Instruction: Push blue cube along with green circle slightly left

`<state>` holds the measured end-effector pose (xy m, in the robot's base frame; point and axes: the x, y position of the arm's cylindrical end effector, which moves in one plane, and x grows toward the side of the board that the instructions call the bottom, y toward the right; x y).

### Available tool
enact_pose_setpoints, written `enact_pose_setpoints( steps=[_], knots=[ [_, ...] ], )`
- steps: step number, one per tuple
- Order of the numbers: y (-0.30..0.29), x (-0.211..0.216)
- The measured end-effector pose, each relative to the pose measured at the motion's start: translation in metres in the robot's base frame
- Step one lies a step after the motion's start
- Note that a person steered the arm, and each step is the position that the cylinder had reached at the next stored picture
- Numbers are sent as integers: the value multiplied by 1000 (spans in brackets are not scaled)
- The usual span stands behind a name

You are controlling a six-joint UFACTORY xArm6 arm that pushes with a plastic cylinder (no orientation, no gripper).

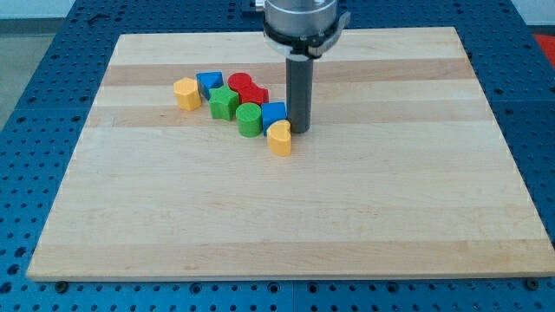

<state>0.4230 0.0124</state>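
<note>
Rod tip point(300, 130) sat just at the blue cube's point(274, 113) right side, with the green circle point(249, 120) touching the cube's left and a yellow block point(279, 137) tight below, all at the counter's point(347, 217) upper middle. No fingers on this rig, so nothing was clenched or released. Blocks looked light, rigid and slippery; I'd push the cube's right face dead centre or it'd spin off the circle.

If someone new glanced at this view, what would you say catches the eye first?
First, the dark rod coming down from the view's top, my tip resting just right of the blue cube. Next, the tight cluster of blocks left of it: the green circle against the cube, a yellow heart-shaped block below, red and green star-shaped blocks behind.
</note>
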Motion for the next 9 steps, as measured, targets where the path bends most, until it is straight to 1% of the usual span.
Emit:
enact_pose_setpoints(
  steps=[1,2,3,4,5,6,9],
  knots=[
    [-4,21],
    [-2,24],
    [47,16],
    [71,-13],
    [65,-21],
    [47,-18],
    [-3,2]
  ],
)
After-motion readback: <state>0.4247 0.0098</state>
